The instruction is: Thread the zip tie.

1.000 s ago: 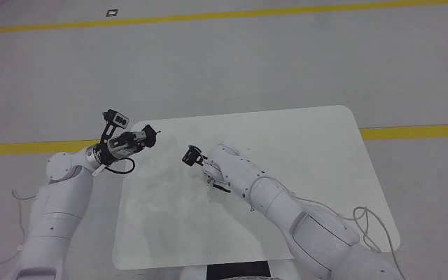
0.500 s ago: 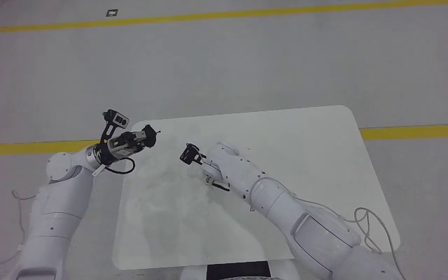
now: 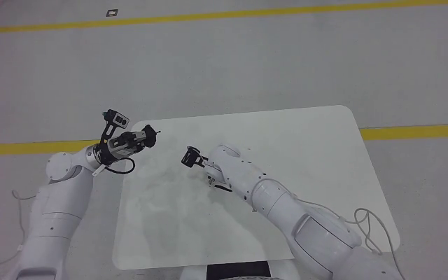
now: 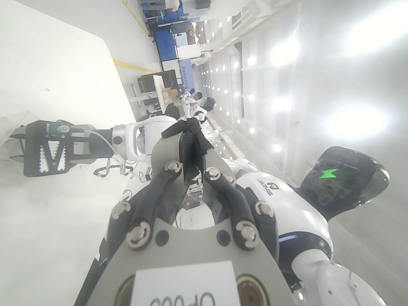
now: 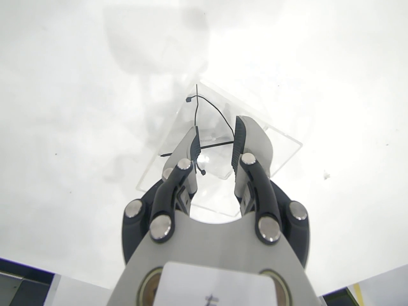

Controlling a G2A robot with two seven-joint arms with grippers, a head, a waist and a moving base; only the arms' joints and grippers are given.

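Observation:
Thin black zip ties point(image 5: 213, 145) lie in a clear shallow tray point(image 5: 282, 143) on the white table. One tie runs straight across between my right gripper's fingers, and a curved one point(image 5: 212, 105) lies just beyond. My right gripper point(image 5: 216, 143) hangs open right over the tray, left of the table's middle point(image 3: 187, 156). My left gripper point(image 4: 191, 135) is shut, pads pressed together, held up in the air over the table's left edge point(image 3: 150, 135). I cannot tell whether it pinches anything. The left wrist view also takes in the right gripper point(image 4: 44, 149) over the tray point(image 4: 11, 141).
The white table point(image 3: 294, 140) has rounded corners, and its right half and near side are bare. Yellow floor lines point(image 3: 210, 15) run behind it and beside it.
The right gripper shifted only slightly over the tray and is back about where it was. The left arm has kept still.

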